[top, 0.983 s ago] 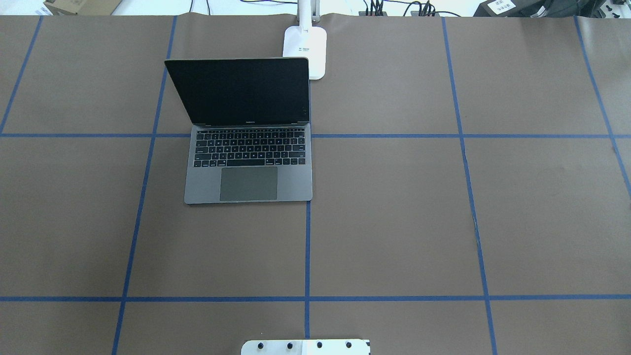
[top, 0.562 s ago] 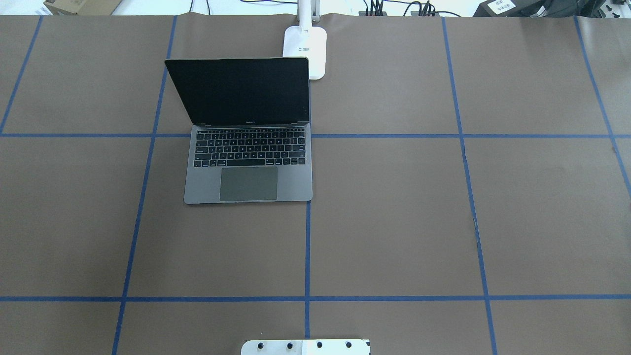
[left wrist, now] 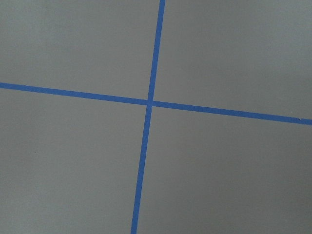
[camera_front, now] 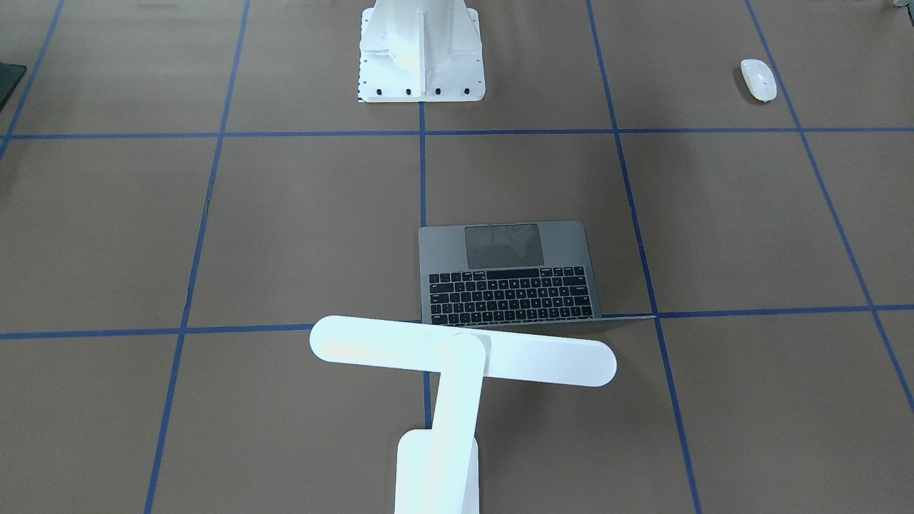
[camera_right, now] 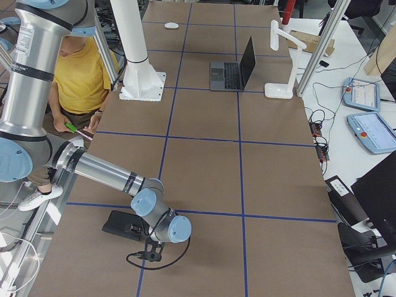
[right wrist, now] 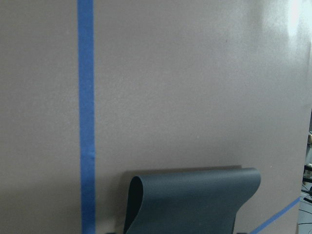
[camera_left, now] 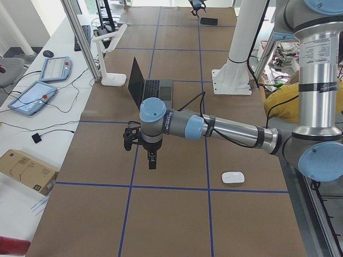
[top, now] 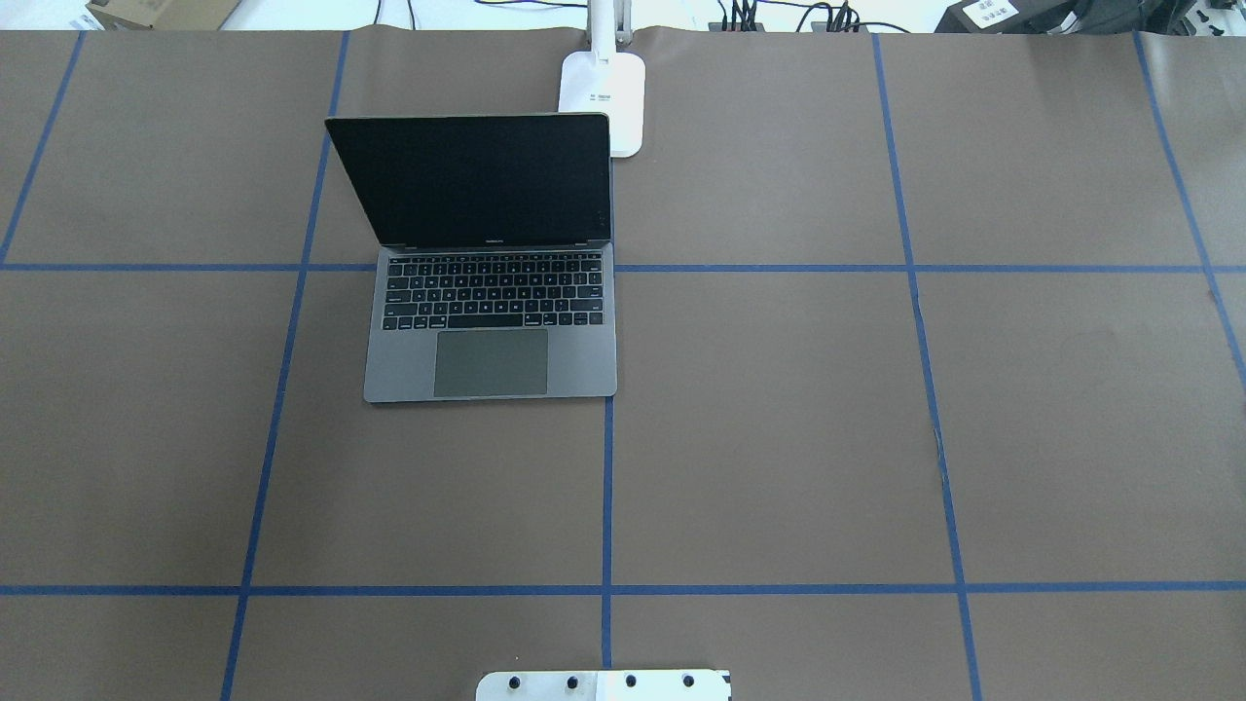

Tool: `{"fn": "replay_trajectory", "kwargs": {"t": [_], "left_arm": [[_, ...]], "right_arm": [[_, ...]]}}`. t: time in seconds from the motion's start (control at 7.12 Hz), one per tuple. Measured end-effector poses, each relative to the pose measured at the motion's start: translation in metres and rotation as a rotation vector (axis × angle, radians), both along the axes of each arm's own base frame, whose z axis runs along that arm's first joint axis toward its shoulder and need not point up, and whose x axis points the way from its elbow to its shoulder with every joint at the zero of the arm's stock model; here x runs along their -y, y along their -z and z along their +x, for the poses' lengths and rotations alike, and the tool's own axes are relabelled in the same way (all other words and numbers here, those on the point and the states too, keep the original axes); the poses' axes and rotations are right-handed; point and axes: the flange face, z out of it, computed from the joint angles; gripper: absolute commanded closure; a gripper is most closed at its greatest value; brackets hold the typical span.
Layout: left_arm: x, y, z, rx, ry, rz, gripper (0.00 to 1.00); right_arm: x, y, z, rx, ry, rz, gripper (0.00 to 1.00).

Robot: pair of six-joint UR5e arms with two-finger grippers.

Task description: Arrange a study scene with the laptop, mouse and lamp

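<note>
Open grey laptop (top: 492, 292), dark screen, white T-shaped lamp (camera_front: 464, 353)

Matt grey metal laptop (top: 492, 292); glossy white plastic mouse (camera_front: 758, 78).

Nothing has visibly changed. Only the overhead view has earlier pictures to compare against. In it the slim space-grey metal laptop (top: 492, 362), open with its dark screen raised, and the white desk lamp (top: 604, 92) at the far edge of the brown-papered worktop (top: 779, 438) lie exactly where they lay a second ago, with no shift showing in either
</note>
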Motion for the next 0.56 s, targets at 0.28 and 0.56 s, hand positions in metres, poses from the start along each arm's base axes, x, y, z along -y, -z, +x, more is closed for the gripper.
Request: {"fn": "replay_trajectory", "kwargs": {"t": [0.28,0.56], "left_arm": [[-0.0001,0.0008,-0.0002,0.000,0.000,0.002,0.00],[-0.0002,0.0015,-0.0006,0.000,0.001,0.002,0.00]], "right_arm": [[-0.0056,-0.0066,0.0010,-0.009,0.010,-0.016,0.05],[-0.0066,-0.0100,0.0004,-0.015,0.001,-0.034,0.08]]}}
